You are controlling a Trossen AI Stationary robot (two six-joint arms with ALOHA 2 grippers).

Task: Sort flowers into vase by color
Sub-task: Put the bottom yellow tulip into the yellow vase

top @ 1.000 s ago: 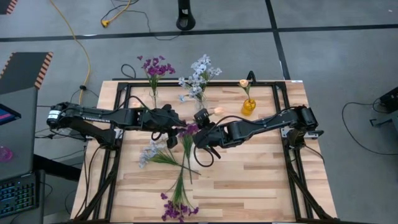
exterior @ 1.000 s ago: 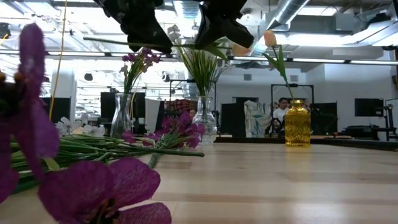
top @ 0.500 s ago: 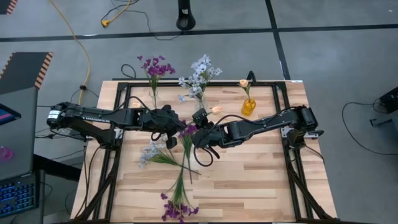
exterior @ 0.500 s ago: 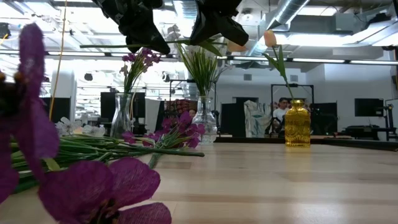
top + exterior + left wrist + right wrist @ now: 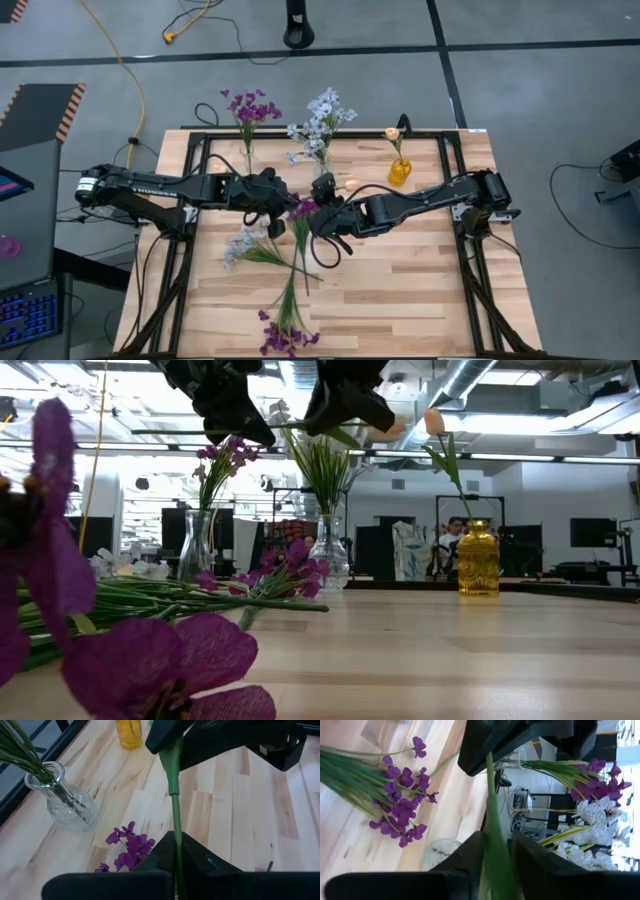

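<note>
A peach-bud sprig is held in the air over the table's middle, its green stem (image 5: 290, 428) level and its bud (image 5: 350, 183) toward the right. My left gripper (image 5: 278, 200) is shut on it and my right gripper (image 5: 322, 203) is opening around it, close together. Three vases stand along the far edge: a clear one with purple sprigs (image 5: 247, 150), a clear one with blue-white sprigs (image 5: 320, 152), and a yellow one (image 5: 399, 172) with a peach bud. Loose purple (image 5: 300, 212) and blue-white (image 5: 243, 245) sprigs lie flat on the table. My left gripper pinches the bare stem (image 5: 175, 827) between its two fingers, away from the bud; the fingers lie across it. The stem is lifted clear of the table and runs level to the other gripper (image 5: 210, 740). My right gripper is letting go of the same stem (image 5: 490, 820) between its two fingers, nearer the bud end, with the fingers across it. The bud (image 5: 395, 428) sticks out just past the fingers, clear of the table.
Another purple sprig (image 5: 285, 335) lies at the near edge, large in the low view (image 5: 150, 660). A black frame (image 5: 450, 200) runs around the table. The wood on the right half (image 5: 420, 270) is bare. A person (image 5: 455, 530) stands in the room behind.
The right gripper has shifted slightly toward the left gripper, and the bud end of the held stem has risen a little. The left gripper has closed on the stem, and the right gripper has begun to open.
</note>
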